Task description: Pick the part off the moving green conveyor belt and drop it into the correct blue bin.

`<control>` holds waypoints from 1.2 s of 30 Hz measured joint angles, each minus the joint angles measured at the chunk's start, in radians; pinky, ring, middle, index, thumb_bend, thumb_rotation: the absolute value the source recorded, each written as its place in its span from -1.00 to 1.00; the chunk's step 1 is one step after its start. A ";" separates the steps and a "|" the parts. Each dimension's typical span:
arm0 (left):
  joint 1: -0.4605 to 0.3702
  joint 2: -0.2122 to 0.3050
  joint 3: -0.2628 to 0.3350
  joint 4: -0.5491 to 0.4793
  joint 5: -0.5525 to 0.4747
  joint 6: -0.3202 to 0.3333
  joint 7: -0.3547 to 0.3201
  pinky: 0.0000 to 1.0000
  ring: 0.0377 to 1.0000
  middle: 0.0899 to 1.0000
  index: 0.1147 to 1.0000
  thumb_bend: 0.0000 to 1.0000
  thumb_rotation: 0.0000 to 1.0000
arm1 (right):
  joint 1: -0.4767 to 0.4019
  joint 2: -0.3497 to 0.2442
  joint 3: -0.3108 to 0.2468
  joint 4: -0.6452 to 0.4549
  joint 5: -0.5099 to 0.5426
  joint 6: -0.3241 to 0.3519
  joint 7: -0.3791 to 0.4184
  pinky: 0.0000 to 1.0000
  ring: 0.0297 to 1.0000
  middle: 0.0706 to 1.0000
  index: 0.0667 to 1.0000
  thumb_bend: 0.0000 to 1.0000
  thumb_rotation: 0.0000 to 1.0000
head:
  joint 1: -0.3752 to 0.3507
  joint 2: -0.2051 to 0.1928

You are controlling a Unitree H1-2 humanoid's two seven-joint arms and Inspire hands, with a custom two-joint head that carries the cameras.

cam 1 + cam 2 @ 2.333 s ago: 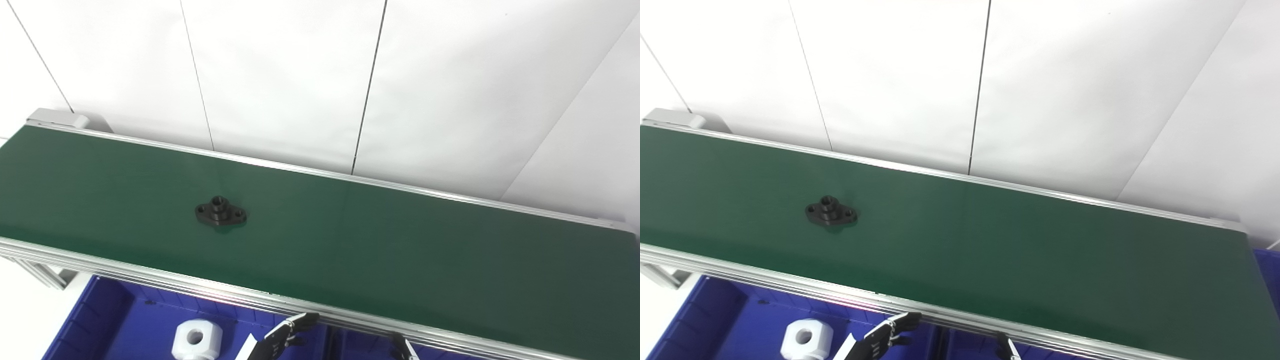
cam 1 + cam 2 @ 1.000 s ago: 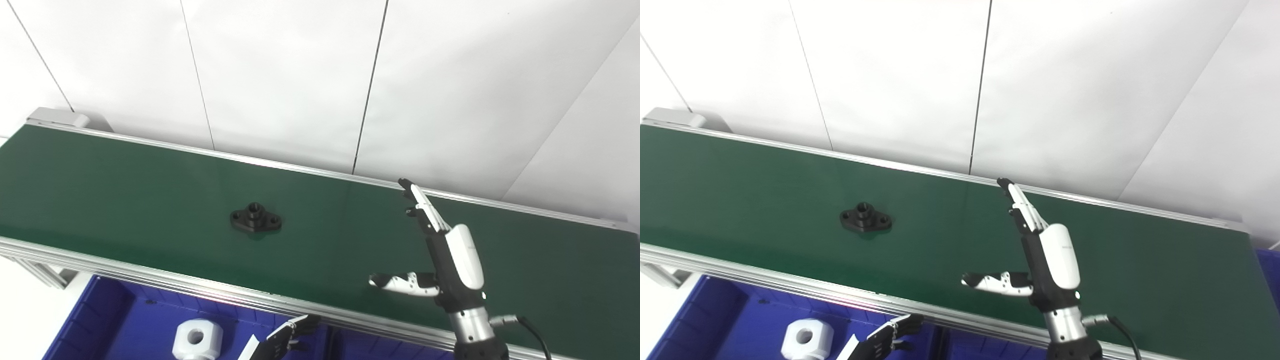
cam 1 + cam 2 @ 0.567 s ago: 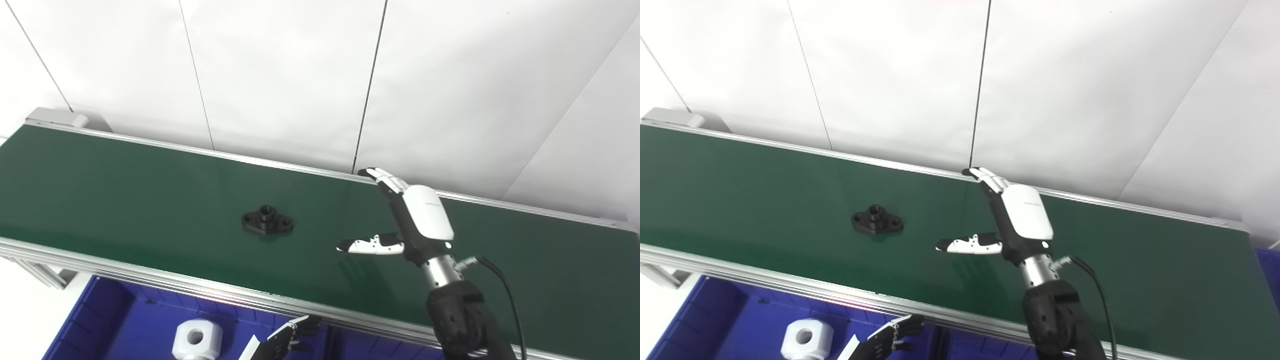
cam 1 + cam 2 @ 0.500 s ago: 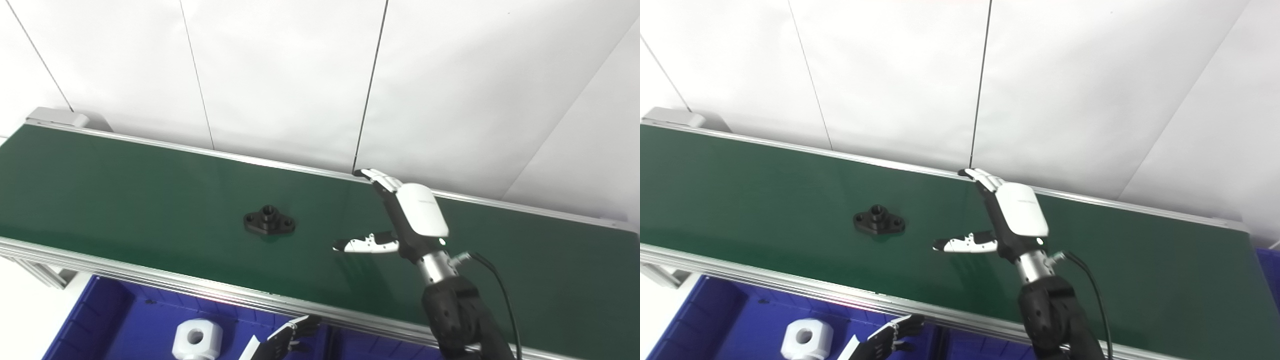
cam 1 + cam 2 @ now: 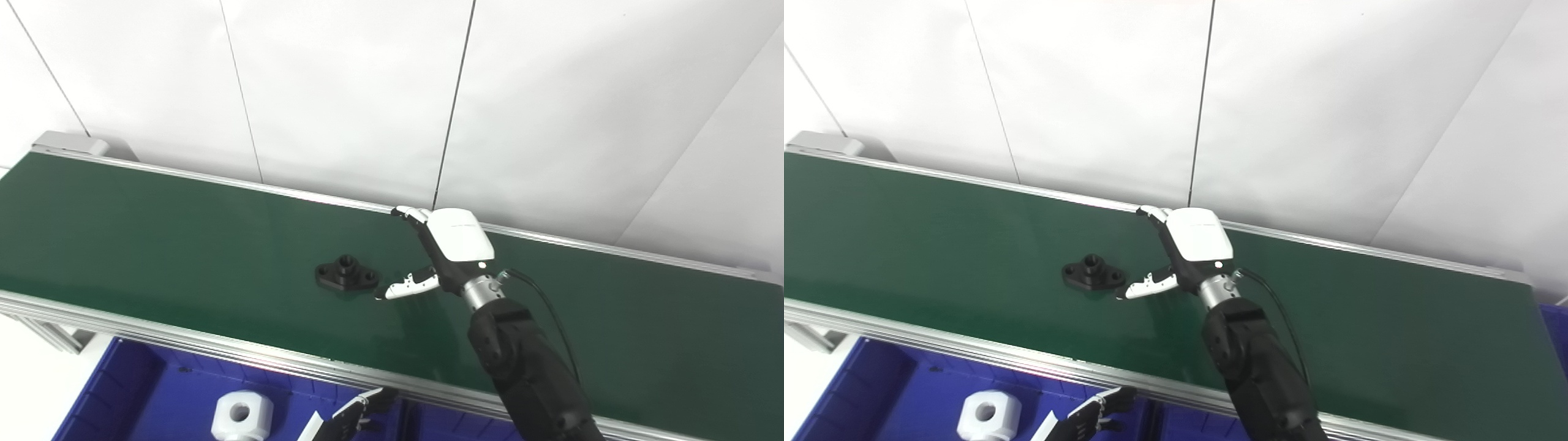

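A black flanged part point(image 5: 346, 274) with a raised centre hub lies flat on the green conveyor belt point(image 5: 153, 245), near its middle. My right hand point(image 5: 450, 245) hovers over the belt just right of the part, open, fingers spread toward the far rail and thumb tip point(image 5: 392, 291) almost touching the part's right end. It holds nothing. My left hand point(image 5: 358, 413) shows only as dark fingertips at the bottom edge, below the belt's near rail and over the blue bin point(image 5: 153, 392); whether it is open or shut does not show.
A white hexagonal nut-like part point(image 5: 240, 416) lies in the blue bin under the near rail. A second blue bin point(image 5: 1557, 343) peeks out at the belt's right end. White wall panels rise behind the far rail point(image 5: 612, 251). A cable point(image 5: 551, 318) trails from my right wrist.
The black part has ridden the belt rightward. My right hand came up from below the belt, then swept left and lowered until its thumb nearly meets the part. The left hand barely moved.
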 measured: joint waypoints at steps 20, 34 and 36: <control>0.013 -0.014 0.015 -0.029 0.035 0.011 -0.034 0.51 0.68 0.68 0.62 0.55 0.52 | -0.053 0.046 0.075 0.178 0.004 0.095 -0.056 -0.14 0.00 0.29 0.61 1.00 0.07 | 0.025 0.012; 0.030 -0.015 0.023 -0.047 0.035 0.010 -0.037 0.50 0.69 0.69 0.64 0.57 0.51 | -0.031 0.060 0.135 0.197 0.024 0.104 -0.110 -0.66 -0.57 -0.42 0.00 0.43 -0.06 | 0.020 0.028; 0.030 -0.015 0.023 -0.047 0.035 0.010 -0.040 0.50 0.69 0.69 0.64 0.57 0.51 | -0.029 0.059 0.147 0.206 0.016 0.106 -0.127 -0.70 -0.62 -0.49 -0.16 0.34 -0.10 | 0.018 0.029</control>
